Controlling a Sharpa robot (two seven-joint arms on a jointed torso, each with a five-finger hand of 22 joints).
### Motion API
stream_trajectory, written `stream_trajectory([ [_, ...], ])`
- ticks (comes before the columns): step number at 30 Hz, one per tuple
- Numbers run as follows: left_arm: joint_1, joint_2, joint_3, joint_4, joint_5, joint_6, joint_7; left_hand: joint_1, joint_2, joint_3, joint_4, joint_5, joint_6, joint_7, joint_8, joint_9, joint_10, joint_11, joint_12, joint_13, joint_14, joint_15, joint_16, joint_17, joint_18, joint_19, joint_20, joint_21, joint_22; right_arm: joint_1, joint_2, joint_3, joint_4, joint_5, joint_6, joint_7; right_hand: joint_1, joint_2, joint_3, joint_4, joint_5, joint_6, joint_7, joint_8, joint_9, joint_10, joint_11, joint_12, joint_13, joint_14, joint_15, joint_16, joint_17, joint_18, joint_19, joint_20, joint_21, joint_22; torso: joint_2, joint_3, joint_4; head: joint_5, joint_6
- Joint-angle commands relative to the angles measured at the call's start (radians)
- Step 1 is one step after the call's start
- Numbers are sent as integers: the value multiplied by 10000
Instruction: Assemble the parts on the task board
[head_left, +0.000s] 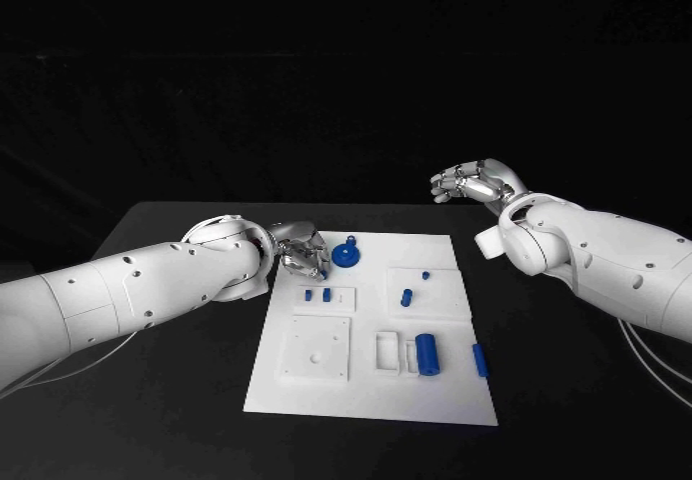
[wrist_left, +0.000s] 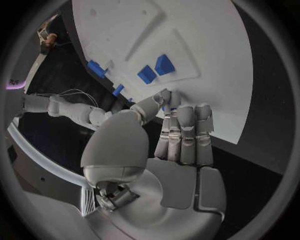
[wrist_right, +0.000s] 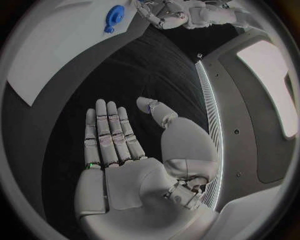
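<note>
Where the white plate board (head_left: 378, 400) comes nearest on the black surface (head_left: 555, 390), two blue cylinders (head_left: 426, 354) lie side by side, long axes running near-to-far. Further back, two small blue blocks (head_left: 317, 295), then a round blue knob (head_left: 346, 255). Left hand (head_left: 300, 252) at the board's far-left edge; its wrist view shows fingers (wrist_left: 185, 134) straight and together, most likely gripping a small blue part. Right hand (head_left: 473, 181) off the board, fingers extended, empty.

Left hand (head_left: 299, 255) covers the far left corner of the white board (head_left: 447, 400). Its fingers (wrist_left: 186, 131) most likely pinch a small part; a sliver of blue shows behind them. Small blue parts (head_left: 317, 295) too small to identify.
</note>
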Motion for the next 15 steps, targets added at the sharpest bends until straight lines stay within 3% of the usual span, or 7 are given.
stream_trajectory([
  [1, -85, 25, -59, 72, -101, 321, -98, -17, 77, 75, -4, 64, 167, 83, 54, 9, 103, 4, -34, 0, 30, -16, 58, 10, 166, 40, -373, 39, 205, -1, 0, 6, 42, 22, 78, 132, -27, 101, -61, -15, 51, -67, -6, 63, -18, -20, 36, 3, -10, -8, -3, 41, 12, 134, 43, 49, -59, -13, -4, 5, 3, 4, -11],
  [8, -94, 10, -76, 141, 151, -21, 43, -48, 61, 73, 10, 72, 145, 93, 34, 0, 112, 5, -57, 5, 22, -17, 62, 12, 166, 37, -373, 54, 202, -1, -47, 6, 58, 21, 95, 114, -34, 106, -71, -12, 63, -70, -4, 64, -22, -23, 37, 1, -11, -12, -1, 39, 11, 135, 43, 52, -67, -13, -8, -8, 26, -3, -44],
  [12, -94, 20, -81, 154, 380, -153, 44, 38, -36, 102, -53, 7, -516, 335, -342, -161, 60, 23, -137, 7, 55, -3, 117, 37, 191, 66, -374, 107, 201, -1, -49, 6, 55, 21, 89, 112, -38, 105, -76, -12, 67, -71, -4, 65, -23, -25, 38, 0, -11, -14, -1, 38, 11, 136, 42, 54, -70, -13, -6, -7, 33, 8, -46],
  [15, -93, 25, -81, 144, 380, -193, 0, 67, -92, 96, -61, -4, -689, 410, -439, -212, 37, 42, -174, 11, 44, 16, 132, 45, 193, 61, -358, 132, 202, -1, -35, 6, 61, 21, 86, 126, -39, 104, -79, -13, 70, -72, -3, 65, -24, -26, 38, 0, -11, -15, 0, 38, 11, 136, 41, 54, -72, -13, 3, -6, 5, 15, -40],
])
